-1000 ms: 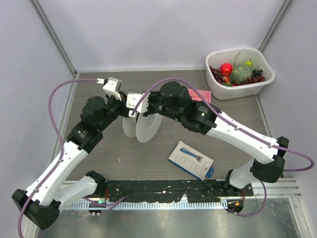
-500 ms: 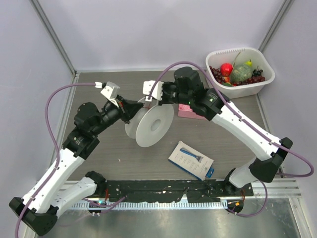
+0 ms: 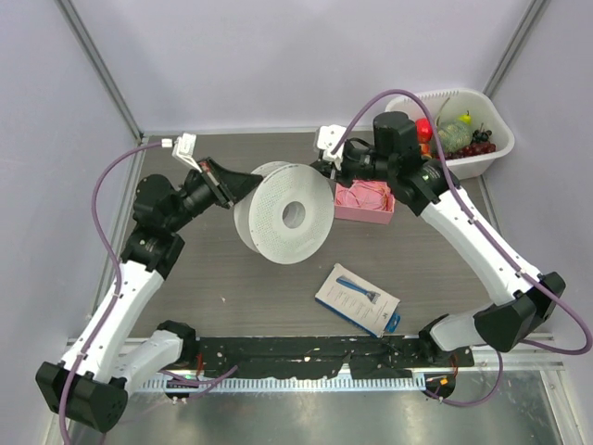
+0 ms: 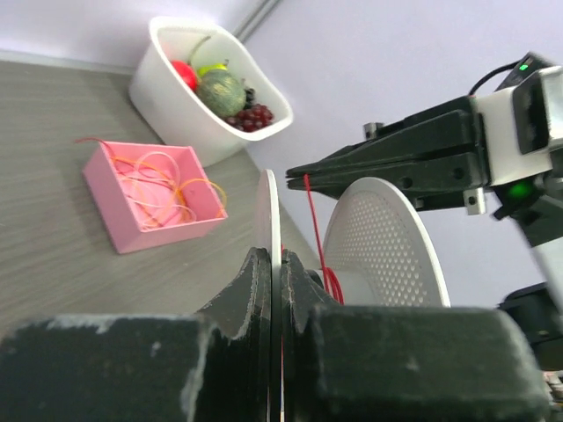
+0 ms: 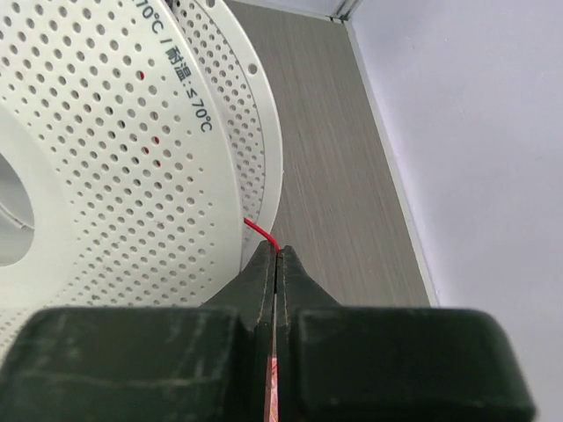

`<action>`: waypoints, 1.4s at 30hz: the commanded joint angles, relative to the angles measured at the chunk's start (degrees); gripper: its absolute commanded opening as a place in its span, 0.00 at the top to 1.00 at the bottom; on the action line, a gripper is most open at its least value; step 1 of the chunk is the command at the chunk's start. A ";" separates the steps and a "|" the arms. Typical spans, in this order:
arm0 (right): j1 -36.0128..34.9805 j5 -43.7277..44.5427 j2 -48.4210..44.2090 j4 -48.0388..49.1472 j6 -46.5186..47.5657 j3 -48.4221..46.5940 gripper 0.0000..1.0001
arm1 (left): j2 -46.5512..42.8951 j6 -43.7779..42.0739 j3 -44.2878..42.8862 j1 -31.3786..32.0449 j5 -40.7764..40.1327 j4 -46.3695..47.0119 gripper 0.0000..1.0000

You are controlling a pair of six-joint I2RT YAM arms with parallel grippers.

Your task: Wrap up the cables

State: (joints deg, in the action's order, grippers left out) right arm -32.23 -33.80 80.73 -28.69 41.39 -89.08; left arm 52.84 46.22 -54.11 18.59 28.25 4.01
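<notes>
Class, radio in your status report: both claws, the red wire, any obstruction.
Left claw shut on spool. Right claw shut on red wire, running to spool. No obstruction seen.

The spool [image 3: 278, 197] is matt white plastic, pierced with holes. The thin red wire [image 5: 261, 233] looks smooth. The table [image 3: 232, 278] shows grey wood-grain; the tub [image 4: 185, 105] is smooth plastic.

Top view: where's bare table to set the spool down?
Bare: near-left table, bordered by the spool, left arm and razor pack; also the back strip behind the spool, along the wall. Crowded: back right, where the pink box, fruit tub and right claw, pinching the red wire, bunch together.
</notes>
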 commanded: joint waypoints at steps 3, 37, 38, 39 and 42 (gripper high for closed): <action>1.90 -3.28 -2.15 8.98 -12.02 5.39 0.99 | 2.35 17.48 -5.39 -4.78 4.70 16.10 1.00; 2.17 -3.29 1.71 48.11 -78.83 14.46 0.99 | 15.01 45.19 -15.94 -17.45 -8.03 -5.92 1.00; 2.17 -2.59 2.32 47.68 -79.35 14.37 0.99 | 15.53 45.45 -16.46 -17.45 -8.56 -7.34 1.00; 2.17 -2.59 2.41 47.67 -79.62 14.46 0.99 | 15.80 45.54 -16.73 -17.62 -8.91 -8.31 1.00; 2.08 -2.23 3.64 47.32 -80.84 14.64 0.99 | 17.03 46.07 -17.70 -17.88 -10.32 -10.86 1.00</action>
State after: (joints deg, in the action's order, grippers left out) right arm -29.65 -35.57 84.36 18.33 -36.27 -73.38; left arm 68.84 88.75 -67.29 3.33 29.26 -5.19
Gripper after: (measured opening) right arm 0.029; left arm 0.069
